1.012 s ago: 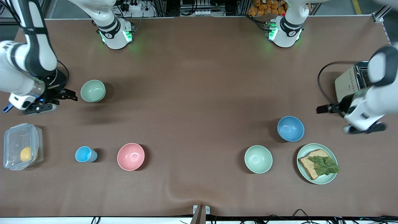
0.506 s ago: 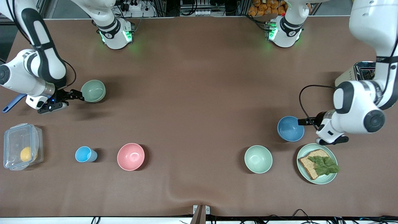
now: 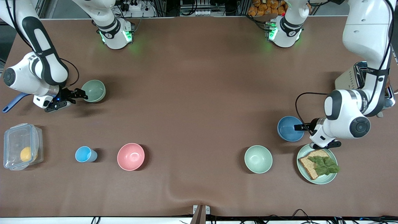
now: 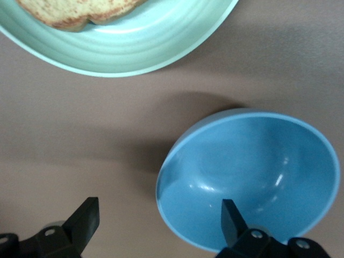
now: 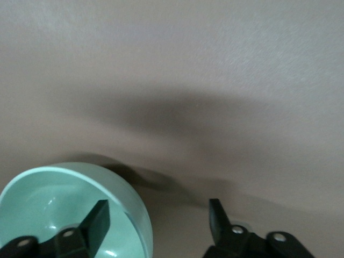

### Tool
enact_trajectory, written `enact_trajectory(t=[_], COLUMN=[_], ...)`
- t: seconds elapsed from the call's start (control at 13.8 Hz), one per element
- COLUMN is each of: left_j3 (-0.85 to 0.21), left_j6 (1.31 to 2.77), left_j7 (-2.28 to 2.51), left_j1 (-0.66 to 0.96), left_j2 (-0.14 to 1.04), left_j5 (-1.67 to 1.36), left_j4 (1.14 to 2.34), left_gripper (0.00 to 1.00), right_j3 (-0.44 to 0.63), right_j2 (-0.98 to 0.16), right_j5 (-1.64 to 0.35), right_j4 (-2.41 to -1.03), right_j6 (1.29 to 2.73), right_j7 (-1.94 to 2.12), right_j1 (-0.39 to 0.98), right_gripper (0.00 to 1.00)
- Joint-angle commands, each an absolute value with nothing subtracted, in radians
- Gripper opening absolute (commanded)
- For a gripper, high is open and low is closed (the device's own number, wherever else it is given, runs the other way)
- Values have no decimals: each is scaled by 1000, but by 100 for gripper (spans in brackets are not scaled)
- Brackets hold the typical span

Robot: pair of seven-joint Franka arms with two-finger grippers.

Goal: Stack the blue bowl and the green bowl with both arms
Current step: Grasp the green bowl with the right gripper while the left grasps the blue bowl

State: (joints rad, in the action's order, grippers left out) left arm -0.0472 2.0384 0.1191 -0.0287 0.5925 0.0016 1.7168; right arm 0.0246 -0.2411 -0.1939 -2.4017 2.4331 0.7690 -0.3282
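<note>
left gripper [image 3: 299, 127] moved in, spread wide across blue bowl [image 3: 290, 128] rim at 3 o'clock | right gripper [image 3: 81, 94] also closer, wide across green bowl [image 3: 94, 90] rim at 9 o'clock

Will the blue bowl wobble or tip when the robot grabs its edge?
The round glossy blue bowl looks stiff and light, so it probably lifts easily. The left gripper, jaws open, straddles one rim only, so it may tilt.

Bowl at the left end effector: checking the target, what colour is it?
Plain medium blue bowl, clearest in the left wrist view.
</note>
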Motion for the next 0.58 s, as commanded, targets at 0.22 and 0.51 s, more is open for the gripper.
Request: enact_trajectory(t=[0.22,0.51], left_j3=[-49,-49], left_j6=[2068,2071], left_j7=[133,135], left_j1=[-28,-31], left_j2=[635,637], left_j5=[28,28], left_j4=[1712,1713], left_gripper=[100,0], right_j3=[12,9], right_j2=[-224,-160], right_j5=[-224,-224], right_j4=[-2439,-2431], right_j6=[2464,2396], right_j7=[798,689], right_j1=[-333,-267], right_gripper=[13,0])
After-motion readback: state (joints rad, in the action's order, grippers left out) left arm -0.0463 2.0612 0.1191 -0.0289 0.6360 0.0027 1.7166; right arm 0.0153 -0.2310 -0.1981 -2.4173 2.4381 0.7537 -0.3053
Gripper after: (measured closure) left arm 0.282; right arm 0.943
